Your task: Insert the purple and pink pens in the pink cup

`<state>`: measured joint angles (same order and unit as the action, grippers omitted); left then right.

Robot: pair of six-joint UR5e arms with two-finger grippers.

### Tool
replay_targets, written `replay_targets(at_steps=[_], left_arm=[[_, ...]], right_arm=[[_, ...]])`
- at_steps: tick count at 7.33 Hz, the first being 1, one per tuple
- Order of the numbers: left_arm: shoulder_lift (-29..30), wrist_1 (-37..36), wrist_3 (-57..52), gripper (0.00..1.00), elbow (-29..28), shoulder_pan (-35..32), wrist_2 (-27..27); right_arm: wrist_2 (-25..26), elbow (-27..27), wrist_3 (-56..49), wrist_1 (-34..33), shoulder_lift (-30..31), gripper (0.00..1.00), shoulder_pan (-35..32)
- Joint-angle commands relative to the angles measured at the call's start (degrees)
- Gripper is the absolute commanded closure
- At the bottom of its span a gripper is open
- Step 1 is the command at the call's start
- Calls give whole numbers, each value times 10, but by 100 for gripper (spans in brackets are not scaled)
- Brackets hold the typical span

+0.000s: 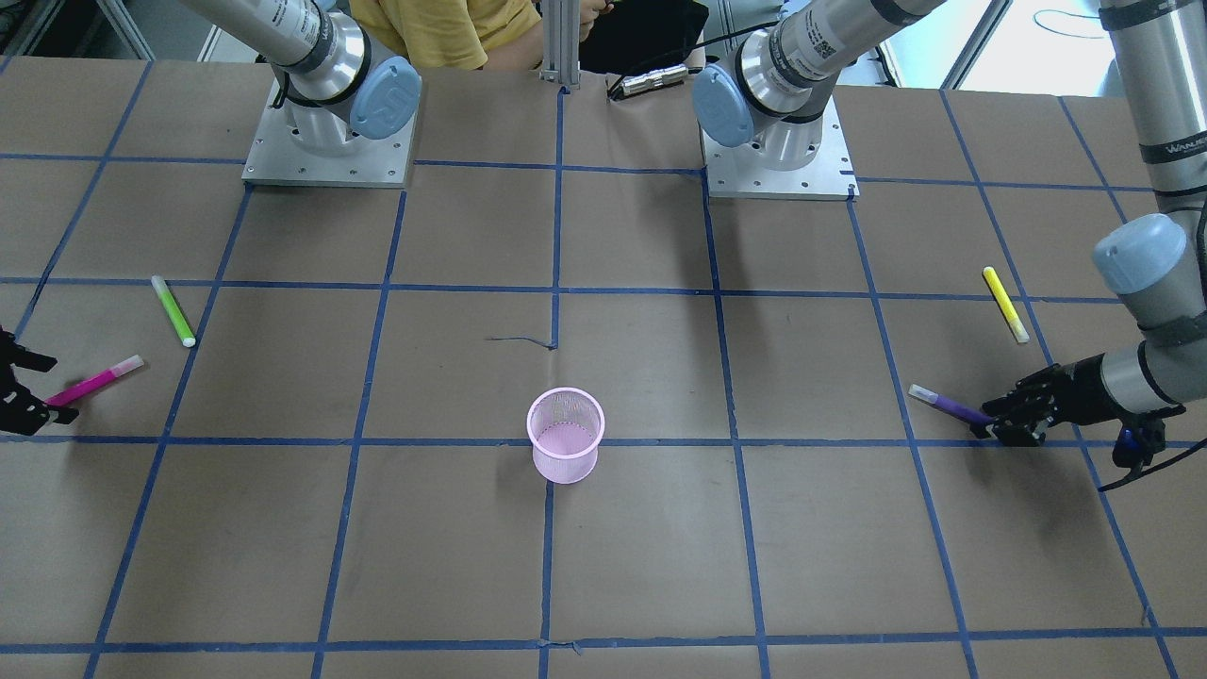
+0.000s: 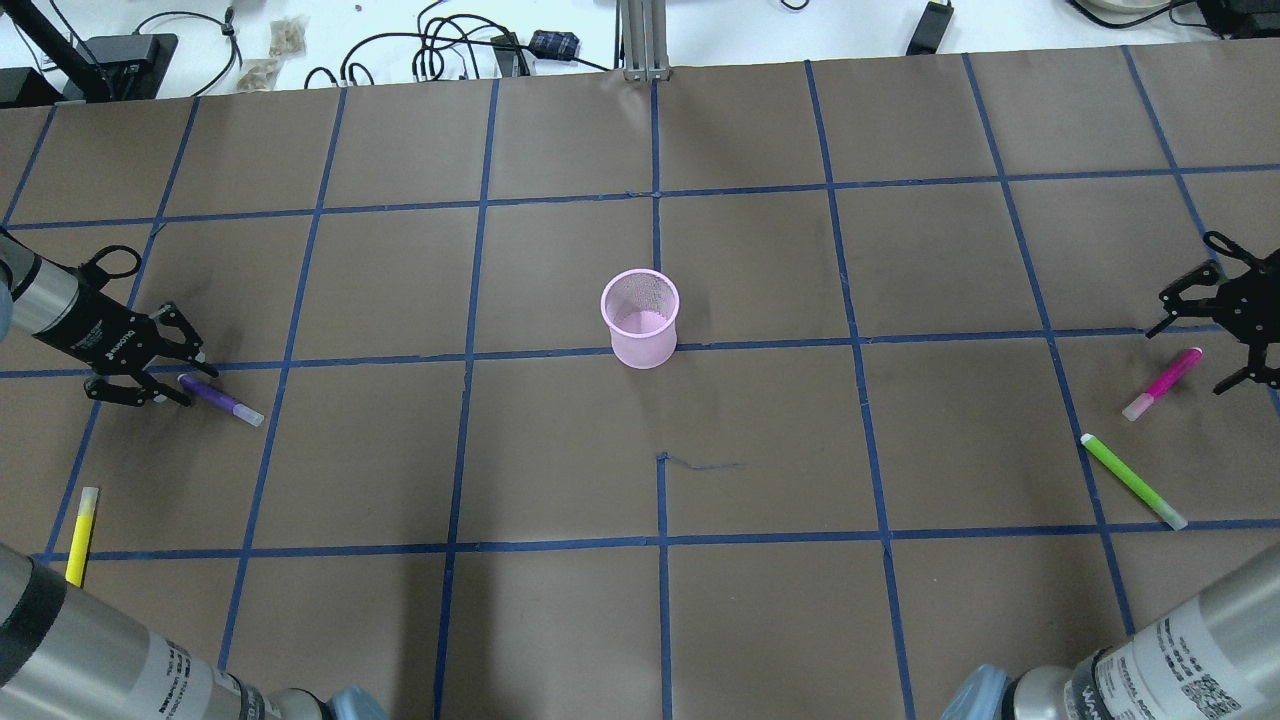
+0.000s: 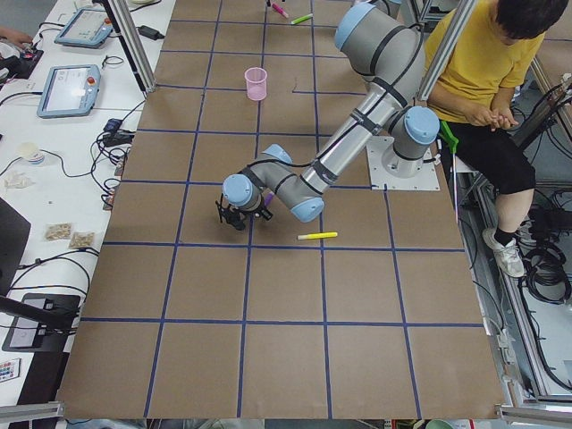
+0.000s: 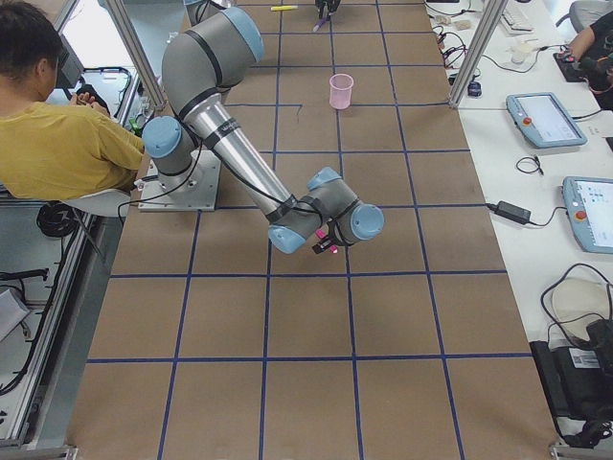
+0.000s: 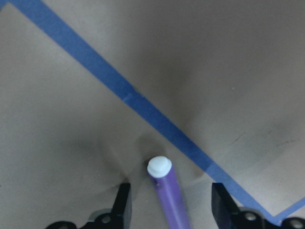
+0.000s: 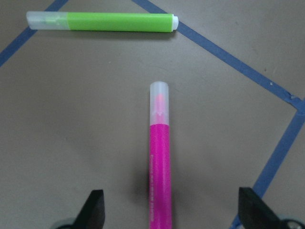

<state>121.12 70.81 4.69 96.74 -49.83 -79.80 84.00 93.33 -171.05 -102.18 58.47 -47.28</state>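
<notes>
The pink mesh cup [image 2: 640, 318] stands upright at the table's middle, also in the front view [image 1: 565, 436]. The purple pen [image 2: 222, 398] lies flat at the far left. My left gripper [image 2: 180, 378] is open, low over the pen's rear end; in the left wrist view its fingers [image 5: 121, 207] straddle the pen [image 5: 167, 191] without touching. The pink pen [image 2: 1162, 383] lies flat at the far right. My right gripper [image 2: 1195, 345] is open with its fingers [image 6: 95, 210] wide on either side of the pen's [image 6: 159, 157] rear end.
A green pen [image 2: 1132, 480] lies just beside the pink pen, on the robot's side. A yellow pen [image 2: 82, 520] lies near the purple one, towards the left arm's base. Blue tape lines grid the brown table.
</notes>
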Motion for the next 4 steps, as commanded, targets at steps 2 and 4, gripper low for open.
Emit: replay_targets(at_steps=[2,4], left_arm=[[1,-2,-4,88,-1,0,17],[0,-2,-5,95,-8,0,18]], right_arm=[[3,1,6,0,-7,18,7],[3,0,4,1,-10,53,9]])
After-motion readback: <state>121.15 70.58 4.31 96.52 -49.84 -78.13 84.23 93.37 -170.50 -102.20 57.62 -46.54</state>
